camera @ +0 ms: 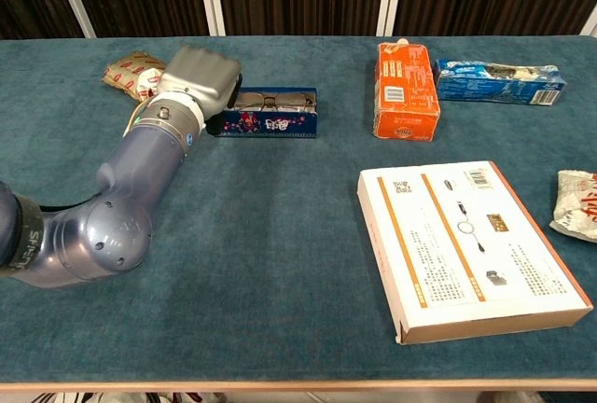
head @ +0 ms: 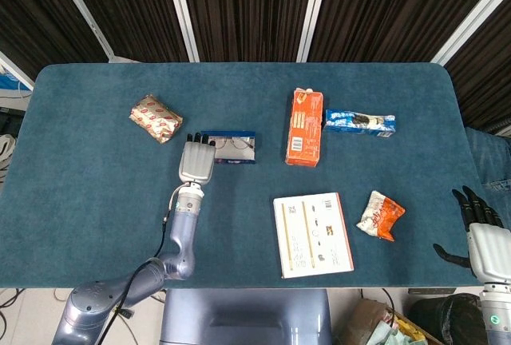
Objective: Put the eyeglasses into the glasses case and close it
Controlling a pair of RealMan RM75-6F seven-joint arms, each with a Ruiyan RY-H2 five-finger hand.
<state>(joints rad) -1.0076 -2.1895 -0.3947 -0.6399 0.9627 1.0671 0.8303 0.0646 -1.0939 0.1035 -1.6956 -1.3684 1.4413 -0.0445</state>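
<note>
The blue glasses case (head: 229,148) lies left of the table's middle, and its patterned front flap (camera: 270,124) stands upright. The eyeglasses (camera: 273,100) sit inside it, their lenses showing above the flap, and show in the head view as eyeglasses (head: 236,144) too. My left hand (head: 196,161) is at the case's left end with its fingers stretched out along it, holding nothing. In the chest view the left hand (camera: 199,80) shows its grey back and hides that end of the case. My right hand (head: 481,230) hangs off the table's near right corner, fingers spread and empty.
A foil snack pack (head: 156,117) lies behind and left of the case. An orange carton (head: 304,127) and a blue biscuit pack (head: 359,121) lie to the right. A white flat box (head: 313,234) and an orange snack bag (head: 381,215) sit near the front.
</note>
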